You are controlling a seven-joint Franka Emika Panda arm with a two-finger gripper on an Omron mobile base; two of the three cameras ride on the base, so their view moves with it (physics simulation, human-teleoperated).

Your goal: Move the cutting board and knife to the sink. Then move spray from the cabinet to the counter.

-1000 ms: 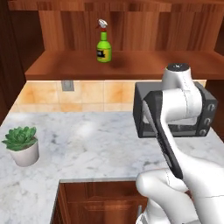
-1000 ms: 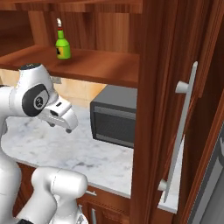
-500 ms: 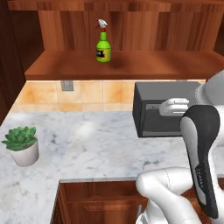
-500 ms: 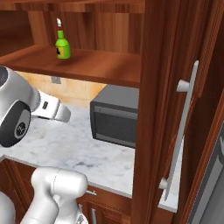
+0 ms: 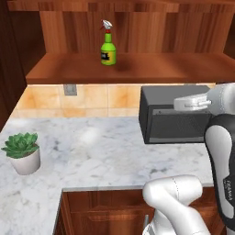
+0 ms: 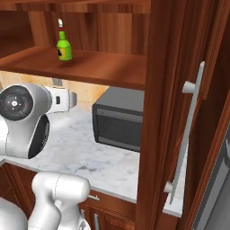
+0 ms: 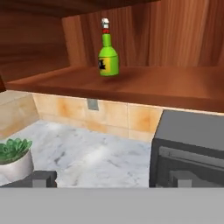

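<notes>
The spray point(image 5: 108, 48), a green bottle with a white-and-red trigger head, stands upright on the shelf of the wooden cabinet point(image 5: 151, 69); it also shows as the spray point(image 6: 64, 47) and the spray point(image 7: 108, 57). The marble counter point(image 5: 92, 147) lies below the shelf. My gripper point(image 7: 113, 180) is open, its dark fingertips point(image 7: 42, 178) set wide apart with nothing between them. The hand point(image 5: 193, 102) hovers over the counter below shelf height, well to the right of the spray and short of it. The cutting board, the knife and the sink are out of view.
A black microwave point(image 5: 174, 121) sits on the counter under the shelf, right beside my hand. A potted succulent point(image 5: 22, 152) stands at the counter's left. A tall cabinet door with a metal bar handle point(image 6: 186, 134) stands close on the right.
My arm has swung from in front of the microwave out to the right of the left base view. The hand now sits higher. The spray has not moved and the gripper stays open.
</notes>
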